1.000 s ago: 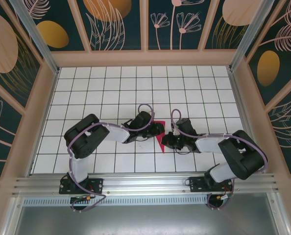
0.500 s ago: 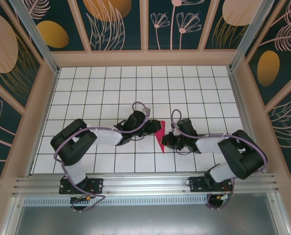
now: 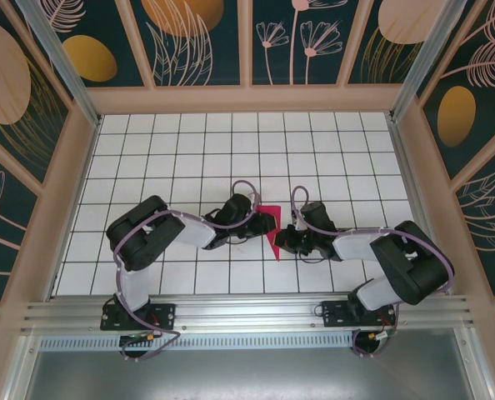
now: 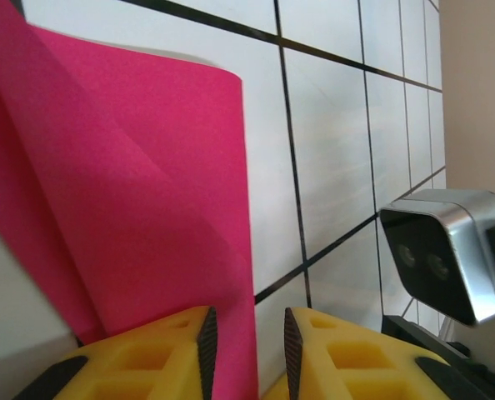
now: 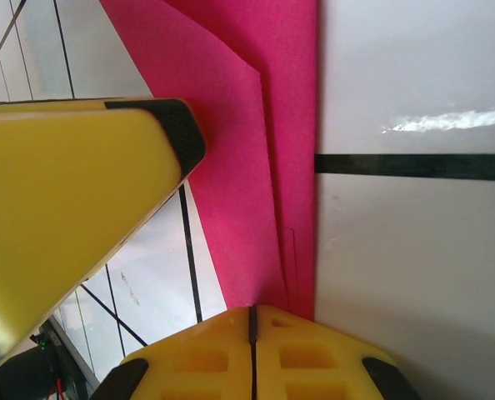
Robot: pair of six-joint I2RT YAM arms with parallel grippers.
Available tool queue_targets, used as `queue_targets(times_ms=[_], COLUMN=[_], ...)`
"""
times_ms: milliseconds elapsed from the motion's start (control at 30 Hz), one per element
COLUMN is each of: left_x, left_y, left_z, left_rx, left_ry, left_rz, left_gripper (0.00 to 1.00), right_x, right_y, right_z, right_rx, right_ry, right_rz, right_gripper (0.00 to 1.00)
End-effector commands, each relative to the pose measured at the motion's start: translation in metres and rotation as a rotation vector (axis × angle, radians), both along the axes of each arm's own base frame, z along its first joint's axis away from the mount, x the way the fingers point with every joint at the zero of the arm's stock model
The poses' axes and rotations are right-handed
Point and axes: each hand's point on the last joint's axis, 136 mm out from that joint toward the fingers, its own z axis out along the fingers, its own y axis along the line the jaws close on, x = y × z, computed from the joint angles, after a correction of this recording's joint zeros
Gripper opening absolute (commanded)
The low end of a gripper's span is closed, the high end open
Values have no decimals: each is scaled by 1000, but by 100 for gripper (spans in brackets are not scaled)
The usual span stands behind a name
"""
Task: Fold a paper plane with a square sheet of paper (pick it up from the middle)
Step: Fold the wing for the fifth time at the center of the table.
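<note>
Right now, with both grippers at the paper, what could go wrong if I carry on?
The paper's flap stands curled, its edge between the left gripper's open jaws: closing off-line may crease it crooked. The right gripper, shut, sits at the paper's edge; a pull could slide the sheet away. The grippers are close together and might collide.

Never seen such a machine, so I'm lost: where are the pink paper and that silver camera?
pink paper (image 4: 139, 192), left wrist view, middle of its folded flap.
silver camera (image 4: 437, 250), left wrist view, its dark front by the lenses.
</note>
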Motion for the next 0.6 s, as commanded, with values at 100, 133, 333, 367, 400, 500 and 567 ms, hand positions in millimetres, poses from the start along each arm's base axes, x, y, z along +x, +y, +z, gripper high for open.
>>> queue_targets(times_ms=[100, 133, 333, 367, 400, 500, 567], left_x=[28, 30, 40, 40, 42, 46, 48], left_y=[13, 13, 14, 14, 14, 18, 21], left_z=[-6, -6, -7, -7, -8, -9, -10], left_rx=[58, 59, 80, 85, 91, 100, 101], left_ry=[-50, -55, -69, -71, -70, -78, -84], left_rz=[64, 60, 54, 52, 54, 65, 61], left_gripper=[29, 29, 29, 29, 29, 29, 29], right_x=[-40, -41, -48, -48, -49, -51, -51], right_y=[-30, -31, -31, -32, -32, -33, -34], right_z=[-48, -49, -51, -52, -52, -55, -56], right_rx=[-175, -177, -183, -187, -190, -198, -202], right_ry=[162, 166, 178, 180, 180, 189, 196], right_rz=[28, 33, 63, 67, 69, 78, 75], right_gripper=[5, 3, 0, 0, 0, 0, 0])
